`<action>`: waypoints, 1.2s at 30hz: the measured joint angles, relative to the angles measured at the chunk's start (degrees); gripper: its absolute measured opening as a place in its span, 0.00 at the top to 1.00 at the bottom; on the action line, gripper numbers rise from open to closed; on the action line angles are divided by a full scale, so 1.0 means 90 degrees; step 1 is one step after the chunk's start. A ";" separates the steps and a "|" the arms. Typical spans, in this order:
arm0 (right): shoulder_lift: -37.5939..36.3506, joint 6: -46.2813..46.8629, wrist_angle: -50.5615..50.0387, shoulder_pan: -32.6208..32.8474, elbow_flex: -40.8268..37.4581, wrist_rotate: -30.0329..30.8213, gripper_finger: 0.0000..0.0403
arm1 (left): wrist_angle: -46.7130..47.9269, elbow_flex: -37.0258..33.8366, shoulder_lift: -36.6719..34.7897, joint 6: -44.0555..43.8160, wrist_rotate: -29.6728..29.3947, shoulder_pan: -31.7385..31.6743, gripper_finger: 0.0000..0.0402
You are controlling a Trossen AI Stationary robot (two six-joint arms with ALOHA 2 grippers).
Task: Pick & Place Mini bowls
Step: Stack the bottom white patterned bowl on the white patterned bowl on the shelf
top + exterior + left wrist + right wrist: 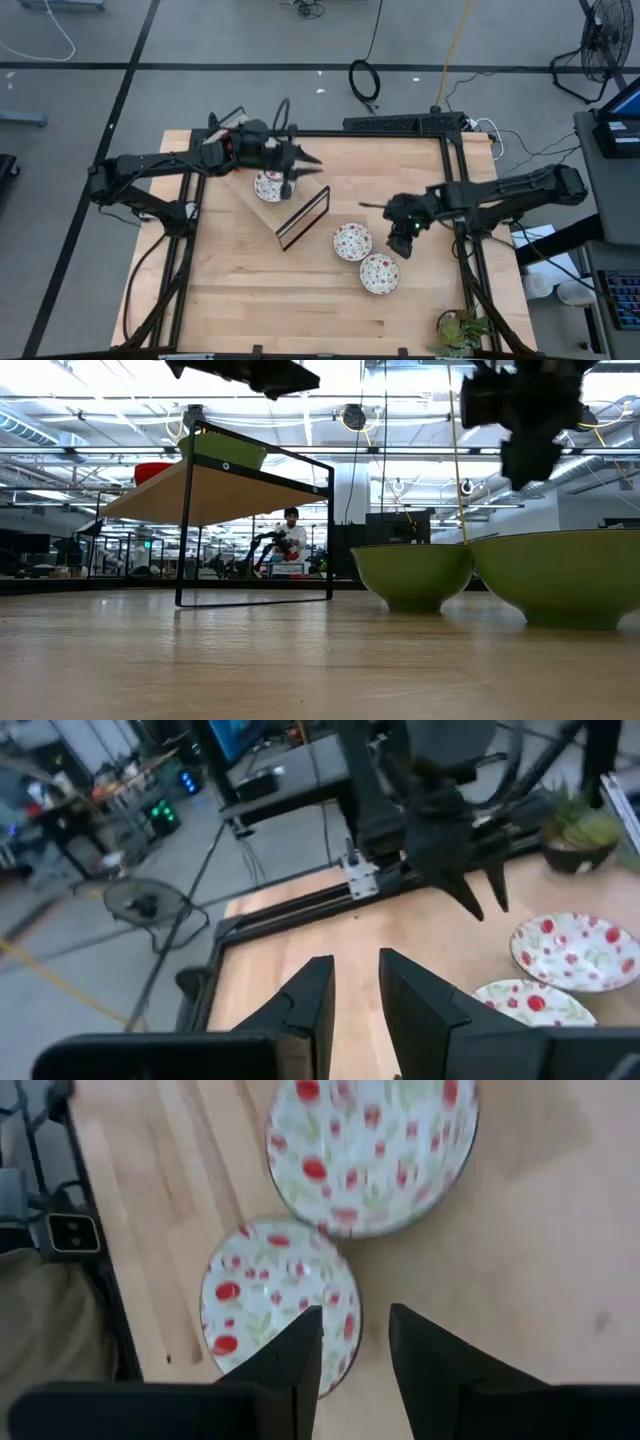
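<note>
Two white mini bowls with red flowers (352,241) (379,273) stand side by side on the table's right half; in the low view their outsides are green (415,575) (565,585). A third flowered bowl (270,185) sits on top of a small black-framed wooden shelf (300,215), where the low view also shows a red bowl (152,470). My right gripper (355,1320) hangs open above the two table bowls (375,1150) (275,1295), pointing down at a slant. My left gripper (355,970) hovers open over the shelf (312,163), nearly level, pointing toward the table's right.
A potted plant (460,330) stands at the table's near right corner. Black frame rails (400,125) run along the far and side edges. A person (290,535) sits in the room behind the table. Bare wood lies along the near edge.
</note>
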State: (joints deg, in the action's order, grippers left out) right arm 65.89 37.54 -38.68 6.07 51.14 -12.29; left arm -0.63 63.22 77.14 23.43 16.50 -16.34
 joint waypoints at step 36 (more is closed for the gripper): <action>0.0061 0.1287 0.2268 0.1088 -0.2055 0.0172 0.68 | -0.0723 -0.0004 -0.0138 -0.0326 -0.2294 0.0605 0.78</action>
State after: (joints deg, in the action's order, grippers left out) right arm 66.43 49.12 -18.27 15.86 32.64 -10.75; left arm -7.14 63.18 75.90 20.49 -4.14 -10.90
